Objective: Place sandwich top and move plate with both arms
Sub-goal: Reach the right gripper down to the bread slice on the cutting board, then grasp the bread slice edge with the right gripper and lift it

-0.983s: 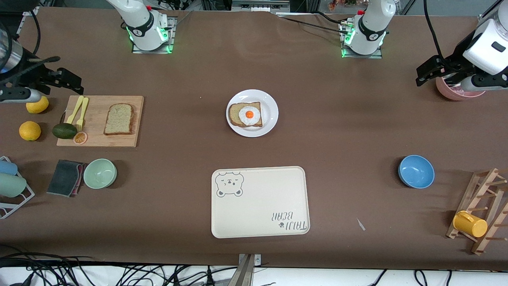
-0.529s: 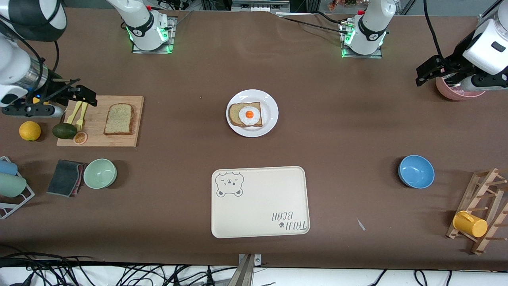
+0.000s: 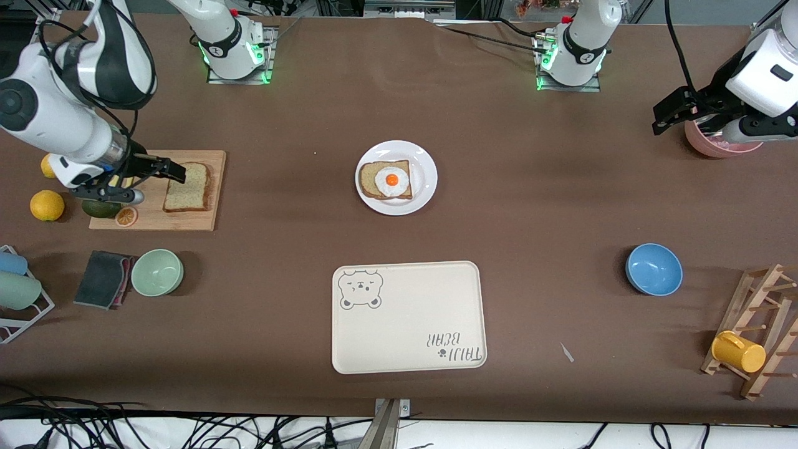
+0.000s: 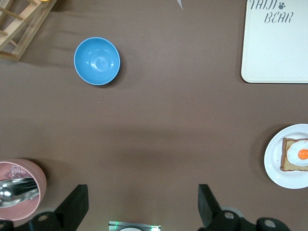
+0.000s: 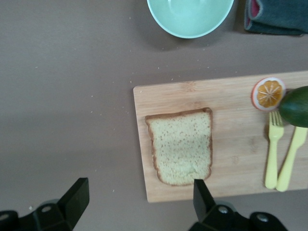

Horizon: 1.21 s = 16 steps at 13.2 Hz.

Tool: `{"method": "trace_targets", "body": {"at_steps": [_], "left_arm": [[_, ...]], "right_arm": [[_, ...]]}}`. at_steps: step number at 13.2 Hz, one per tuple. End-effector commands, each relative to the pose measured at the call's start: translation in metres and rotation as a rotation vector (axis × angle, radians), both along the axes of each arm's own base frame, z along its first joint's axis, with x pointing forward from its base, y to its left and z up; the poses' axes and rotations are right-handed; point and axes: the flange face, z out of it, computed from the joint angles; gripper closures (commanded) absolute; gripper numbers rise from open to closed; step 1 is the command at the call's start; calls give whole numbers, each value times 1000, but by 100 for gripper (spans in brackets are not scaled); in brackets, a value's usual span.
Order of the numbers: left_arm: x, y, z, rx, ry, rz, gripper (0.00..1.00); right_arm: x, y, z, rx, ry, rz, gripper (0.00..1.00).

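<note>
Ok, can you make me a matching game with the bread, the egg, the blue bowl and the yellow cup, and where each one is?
Things:
1. plain bread slice
2. fried egg
3. blue bowl
4. yellow cup

Places:
A. on the wooden rack
B. alone on the bare table
C. on the cutting board
D. on the bread on the white plate

Pairs: 1-C, 2-D, 3-B, 4-A

table covering [image 3: 530, 206]: matt brown, cloth-like. cutting board [image 3: 187, 218]: pale wood, visible grain, unvarnished look. sandwich top [image 3: 187, 187]: speckled, porous crumb. plate [image 3: 426, 178]: glossy white. tray [image 3: 408, 318]: smooth cream, satin. blue bowl [image 3: 653, 269]: glossy. rack [image 3: 757, 327], lower right of frame: bare wood.
</note>
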Motion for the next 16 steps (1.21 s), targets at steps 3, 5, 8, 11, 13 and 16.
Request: {"method": "trace_targets", "body": {"at_steps": [3, 5, 8, 11, 13, 16], "left_arm": [[-3, 0, 9, 14, -6, -1, 0], [-3, 0, 8, 16, -5, -2, 0], [-4, -8, 8, 17, -5, -14, 0], [-3, -4, 8, 19, -5, -11, 0], [-5, -16, 17, 27, -25, -33, 0], [-5, -16, 23, 25, -39, -33, 0]], "right_arm": [[-2, 3, -59, -22, 36, -36, 8], [-1, 3, -90, -22, 61, -36, 14], [-4, 3, -116, -22, 82, -36, 21], [-15, 4, -130, -23, 94, -27, 28], [-23, 4, -138, -24, 119, -30, 35], [-26, 4, -141, -28, 127, -23, 36]]}}
